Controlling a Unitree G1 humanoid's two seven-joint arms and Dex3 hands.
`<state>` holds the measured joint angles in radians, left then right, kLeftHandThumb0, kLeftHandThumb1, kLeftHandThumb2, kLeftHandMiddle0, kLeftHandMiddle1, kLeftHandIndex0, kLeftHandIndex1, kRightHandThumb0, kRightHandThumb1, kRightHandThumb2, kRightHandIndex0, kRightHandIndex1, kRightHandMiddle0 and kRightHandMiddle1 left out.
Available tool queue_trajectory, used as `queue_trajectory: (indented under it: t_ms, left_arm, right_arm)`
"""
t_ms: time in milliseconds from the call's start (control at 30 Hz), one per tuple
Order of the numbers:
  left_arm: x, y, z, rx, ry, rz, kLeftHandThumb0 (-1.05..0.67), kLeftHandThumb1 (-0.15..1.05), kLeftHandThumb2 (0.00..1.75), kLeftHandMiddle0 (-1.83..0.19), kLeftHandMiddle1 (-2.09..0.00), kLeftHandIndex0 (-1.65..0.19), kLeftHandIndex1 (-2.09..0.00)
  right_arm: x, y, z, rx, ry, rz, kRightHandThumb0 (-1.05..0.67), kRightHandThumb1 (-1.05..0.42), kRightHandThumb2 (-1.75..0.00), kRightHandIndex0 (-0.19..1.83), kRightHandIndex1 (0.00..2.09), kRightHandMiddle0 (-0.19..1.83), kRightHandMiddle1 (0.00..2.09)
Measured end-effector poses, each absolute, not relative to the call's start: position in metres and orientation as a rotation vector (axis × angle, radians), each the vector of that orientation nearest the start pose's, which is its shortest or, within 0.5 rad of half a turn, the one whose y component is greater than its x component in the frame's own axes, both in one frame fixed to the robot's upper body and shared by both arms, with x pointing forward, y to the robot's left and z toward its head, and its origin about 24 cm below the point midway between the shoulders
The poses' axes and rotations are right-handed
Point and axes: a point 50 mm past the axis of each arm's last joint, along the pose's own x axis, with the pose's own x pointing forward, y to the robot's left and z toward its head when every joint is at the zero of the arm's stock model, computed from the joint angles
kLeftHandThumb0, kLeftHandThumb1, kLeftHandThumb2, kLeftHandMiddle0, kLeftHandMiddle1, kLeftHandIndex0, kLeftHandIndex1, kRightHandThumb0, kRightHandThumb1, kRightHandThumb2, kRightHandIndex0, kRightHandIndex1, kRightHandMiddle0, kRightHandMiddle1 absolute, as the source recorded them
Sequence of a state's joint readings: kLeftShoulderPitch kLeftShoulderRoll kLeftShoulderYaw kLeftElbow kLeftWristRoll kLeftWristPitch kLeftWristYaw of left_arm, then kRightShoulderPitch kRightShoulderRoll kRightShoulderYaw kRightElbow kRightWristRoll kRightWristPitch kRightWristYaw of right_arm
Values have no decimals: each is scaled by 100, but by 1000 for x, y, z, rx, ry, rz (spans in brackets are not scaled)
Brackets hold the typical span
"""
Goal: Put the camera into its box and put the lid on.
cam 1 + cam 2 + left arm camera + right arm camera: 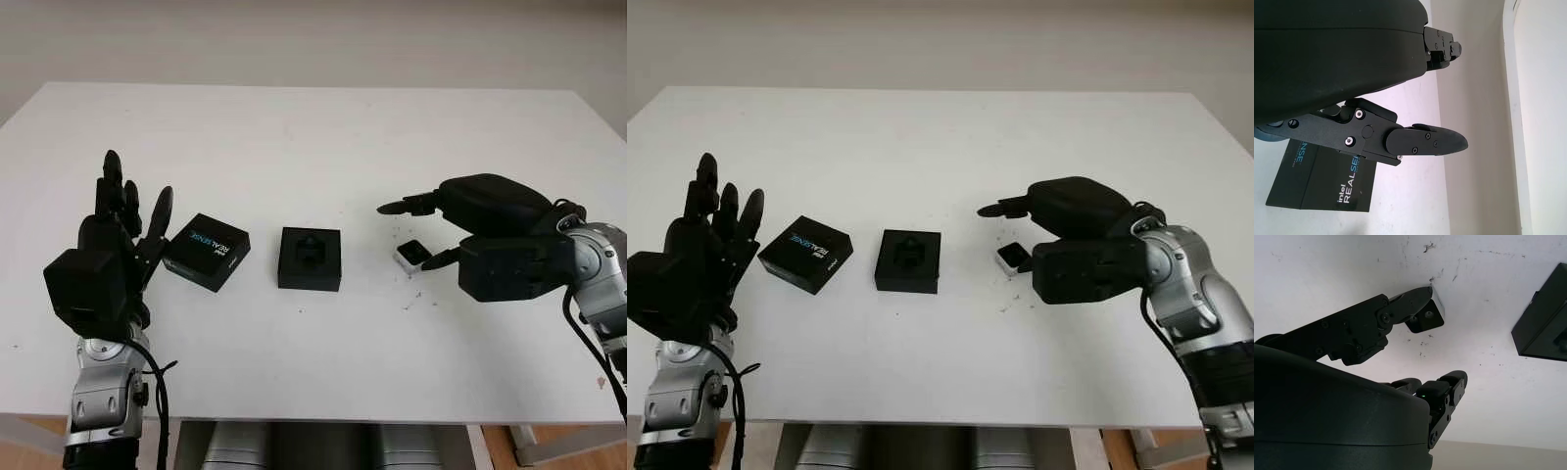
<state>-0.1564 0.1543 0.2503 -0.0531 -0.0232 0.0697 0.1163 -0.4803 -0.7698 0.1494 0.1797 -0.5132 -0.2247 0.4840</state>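
The small, blocky white-and-black camera (412, 255) lies on the matte white table (313, 127), at three o'clock from the square black box (310, 258). The right hand (431, 231) brackets it, fingers spread, thumb tip above it. The left hand (132, 220) is open beside the glossy lid (206, 252).

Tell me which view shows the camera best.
Right wrist view: the camera sits close up on the table, the right hand's thumb above it. Both eye views show it small, partly hidden by that hand.

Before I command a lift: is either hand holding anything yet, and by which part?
Nothing is held. The right hand is open around the camera, which sits on the table; the left hand is open beside the lid.
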Motion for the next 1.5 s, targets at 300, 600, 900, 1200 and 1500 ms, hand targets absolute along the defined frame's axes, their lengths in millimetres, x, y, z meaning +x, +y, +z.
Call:
queue_trajectory:
  t_ms: [300, 600, 900, 1200, 1500]
  left_arm:
    - [273, 233, 100, 94, -167, 330, -50, 105, 28, -6, -6, -2, -6]
    - [273, 232, 100, 96, -167, 329, -50, 105, 29, -6, -6, -2, -6]
    - [273, 233, 100, 114, -166, 339, -51, 105, 29, -8, -6, -3, -6]
    - [273, 234, 100, 109, -161, 339, -51, 105, 27, -7, -5, -3, -6]
    - [272, 234, 101, 104, -167, 335, -51, 105, 26, -6, -5, -3, -6]
  right_arm:
    - [322, -228, 150, -1439, -123, 507, -41, -87, -6, 35, 4, 48, 5]
    - [326, -233, 145, -1471, -141, 495, -44, -89, -6, 38, 6, 51, 7]
    - [329, -239, 136, -1484, -125, 480, -40, -88, -5, 39, 6, 55, 9]
    - [331, -239, 132, -1493, -150, 489, -40, -87, -5, 41, 7, 57, 9]
    - [331, -239, 132, -1487, -168, 484, -39, -87, -5, 43, 7, 61, 11]
